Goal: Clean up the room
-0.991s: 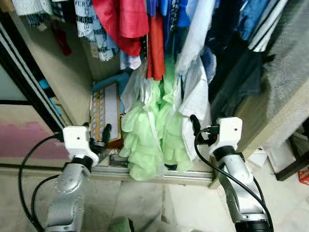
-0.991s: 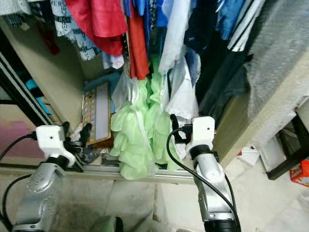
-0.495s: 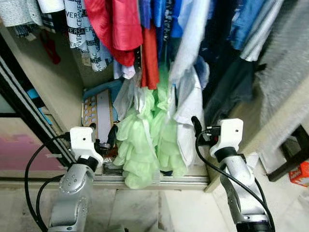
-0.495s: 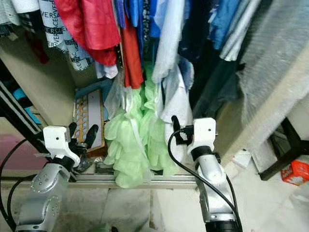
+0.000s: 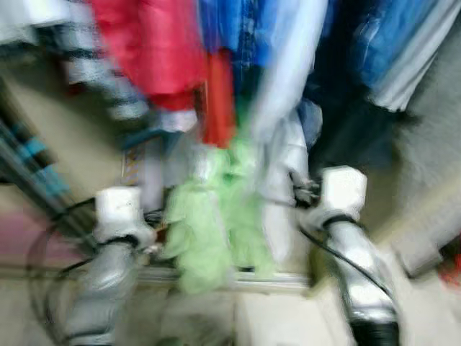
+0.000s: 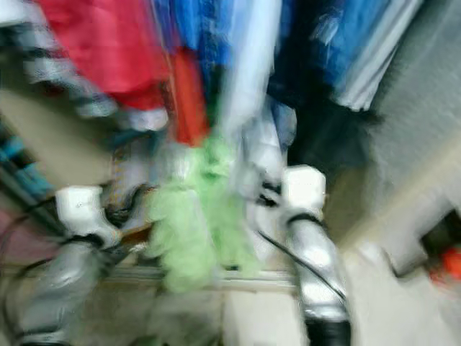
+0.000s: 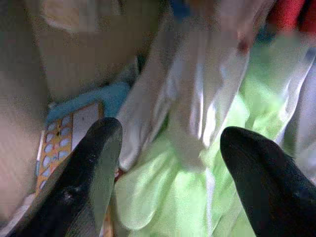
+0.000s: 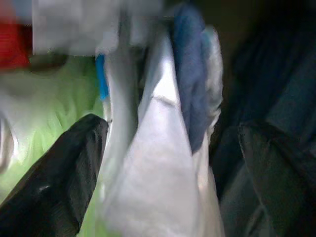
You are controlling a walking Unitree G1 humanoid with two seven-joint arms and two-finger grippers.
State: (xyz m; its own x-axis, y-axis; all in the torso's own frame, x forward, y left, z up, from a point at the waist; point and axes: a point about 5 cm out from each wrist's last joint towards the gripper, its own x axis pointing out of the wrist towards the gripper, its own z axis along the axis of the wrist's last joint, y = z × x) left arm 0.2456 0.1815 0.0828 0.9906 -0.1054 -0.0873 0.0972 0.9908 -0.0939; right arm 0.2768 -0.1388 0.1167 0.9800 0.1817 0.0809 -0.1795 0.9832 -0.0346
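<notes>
Wardrobe (image 5: pixel 79 151) open, packed with hanging clothes; head views heavily motion-blurred. Red garment (image 5: pixel 155 50) hangs top left, blue garments (image 5: pixel 245 29) next to it at top centre, pale blue-white shirt (image 5: pixel 284 86) down the middle, dark clothes (image 5: pixel 353 122) toward the right side. Light green ruffled garment (image 5: pixel 209 223) hangs lowest, its hem reaching the sliding-door track (image 5: pixel 238 277) at the wardrobe's front edge.

Left gripper (image 7: pixel 165 163) is raised in front of the wardrobe's lower left, fingers (image 7: pixel 89 173) spread wide, nothing between them. In the left wrist view it faces the green garment and a translucent white garment (image 7: pixel 202 98) hanging over it. Orange-and-blue patterned board (image 7: pixel 64 138) stands beside the left finger, against the wardrobe's inner side wall near the floor; touching or not, cannot tell.

Right gripper (image 8: pixel 173 173) is raised at the lower centre-right, fingers (image 8: pixel 59 177) also wide apart, holding nothing. The right wrist view has a white shirt (image 8: pixel 153 168) in the gap ahead, with a blue piece (image 8: pixel 190 74) above it, green to one side and dark fabric to the other. Contact with the cloth: cannot tell.

Pale floor (image 5: pixel 274 317) in front of the track. Small red object at the far right edge, too blurred to identify.
</notes>
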